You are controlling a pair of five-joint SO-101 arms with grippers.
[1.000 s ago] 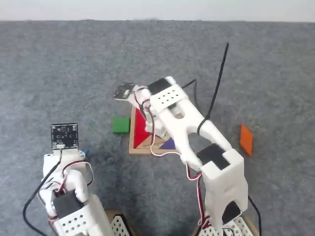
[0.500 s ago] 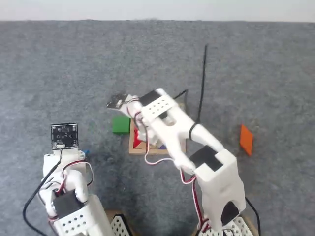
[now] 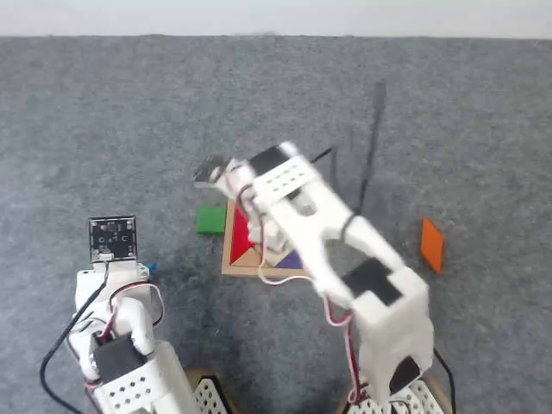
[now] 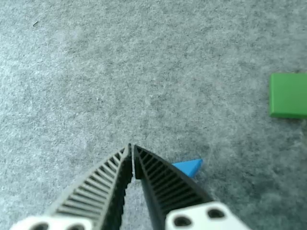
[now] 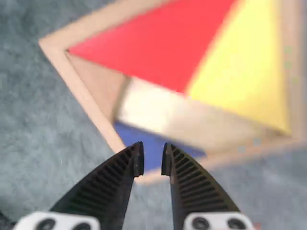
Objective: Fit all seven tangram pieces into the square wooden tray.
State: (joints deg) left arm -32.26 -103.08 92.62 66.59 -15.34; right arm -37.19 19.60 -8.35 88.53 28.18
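Grey felt table cover (image 3: 121, 112) all round the wooden tray (image 3: 226, 259); pale wall strip (image 3: 276, 17) far beyond it.
In tray: red triangle (image 3: 241, 228), yellow triangle (image 5: 244, 72), blue-violet piece (image 3: 293, 257).
Just beside tray: green square (image 3: 210, 218).
Well apart from tray: orange parallelogram (image 3: 431, 245), small blue triangle (image 4: 188, 167).
Over tray's corner: right gripper (image 5: 152, 160), slightly parted, holding nothing.
Well off tray: left gripper (image 4: 131, 151), clenched on nothing.
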